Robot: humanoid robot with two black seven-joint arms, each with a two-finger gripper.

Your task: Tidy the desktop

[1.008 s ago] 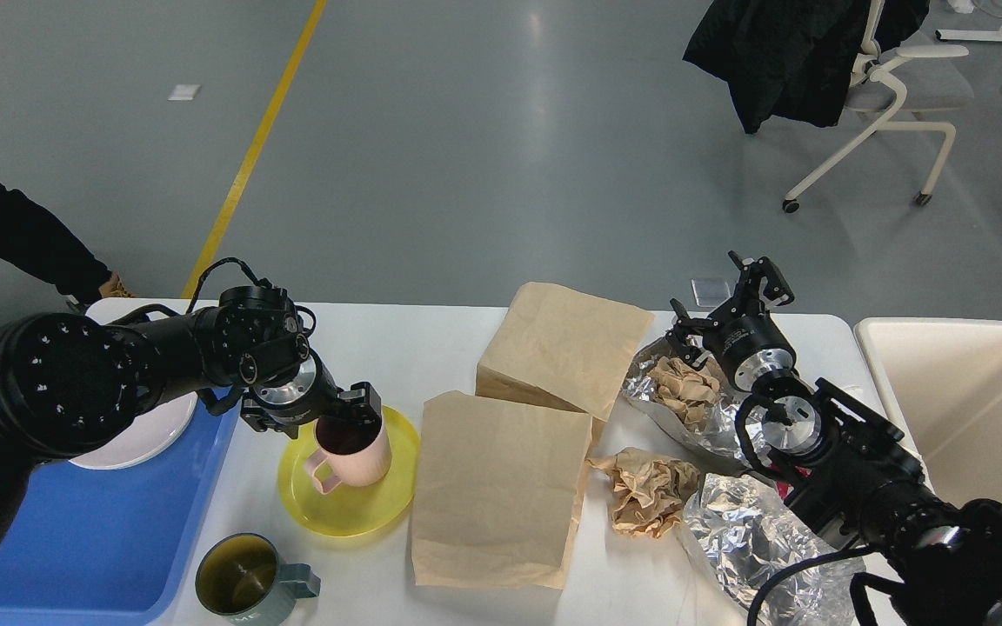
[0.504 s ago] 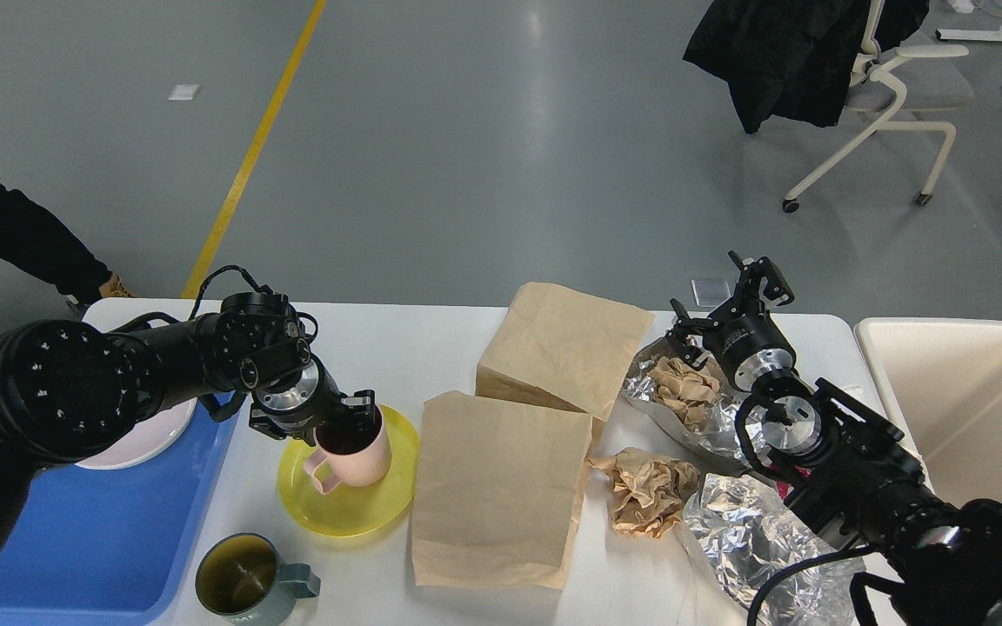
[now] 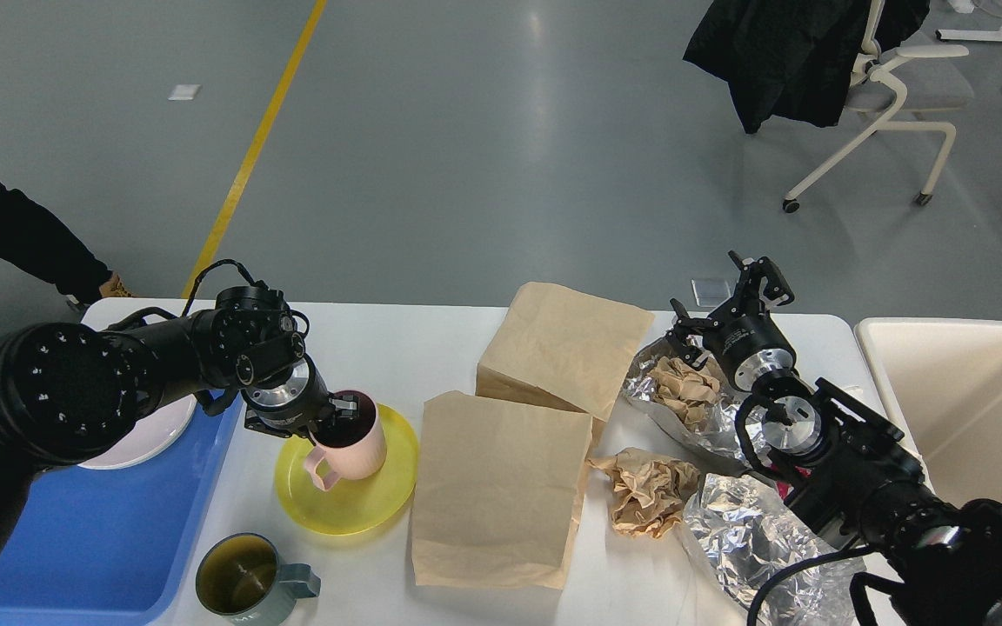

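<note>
Across the desktop (image 3: 431,335) you have clutter from end to end. Your left gripper (image 3: 337,417) sits at the rim of the pink mug (image 3: 349,448), its fingers closed on the rim, one finger dipping inside the mug. The mug is on the yellow plate (image 3: 379,496), handle toward the near left. Just near of the plate stands a green mug (image 3: 240,578), handle pointing right. Left of both lies the blue tray (image 3: 101,539), with a white plate (image 3: 144,439) at its far end, partly hidden by your left arm.

Right of the yellow plate, two flat brown paper bags (image 3: 497,487) overlap and fill the middle of the table, the far one at an angle. Right of them you see crumpled foil (image 3: 666,382) holding a brown paper wad (image 3: 679,382), another crumpled paper wad (image 3: 649,491) on the bare surface, and more foil (image 3: 744,530) under your right arm. Your right gripper (image 3: 727,300) hangs over the far foil with its fingers spread, holding nothing. The cream bin (image 3: 971,391) stands off the right end of the table.

The desktop itself spans the lower half of the view, its long axis running left to right, its far edge facing the grey floor. An office chair (image 3: 892,96) with a black coat over it stands well beyond.
</note>
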